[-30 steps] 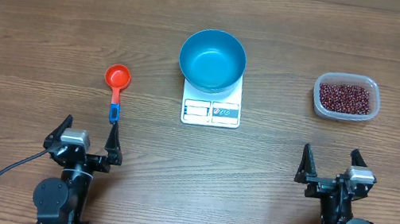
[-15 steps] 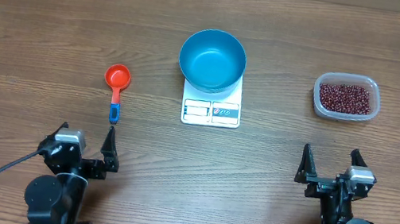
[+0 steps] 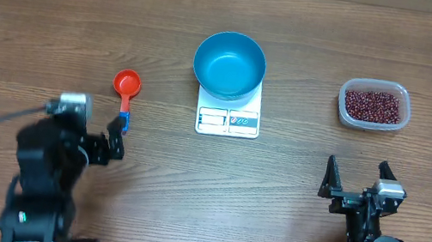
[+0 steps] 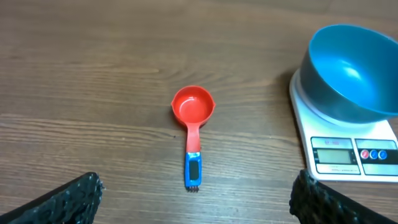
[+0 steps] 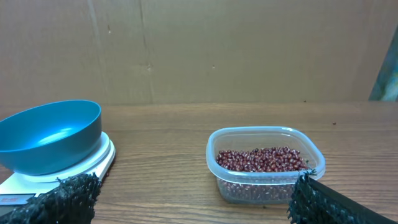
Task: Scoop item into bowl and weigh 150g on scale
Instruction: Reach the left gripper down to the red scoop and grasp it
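We see a wood-grain table (image 3: 43, 7) carrying a smooth, round, deep blue bowl (image 3: 229, 64), empty, which sits on the flat white rectangular scale (image 3: 228, 119). Well to its right, a clear plastic tub (image 3: 344, 111) with rounded corners holds the beans (image 3: 372, 105), small dark red-brown grains in a loose layer. Left of the scale lies a red plastic scoop (image 3: 126, 89) with a blue grip at its handle end, its round cup empty.

The left wrist view gives us the scale's grey display and coloured buttons more clearly than the overhead view. Only the right wrist view shows the cardboard wall (image 5: 186, 50) behind the table.

The left hand (image 4: 198, 206) is released, its textured black fingers (image 4: 74, 199) spread wide, with the scoop ahead between them, untouched. The right hand (image 3: 356, 171) is likewise released and holds nothing, short of the tub.
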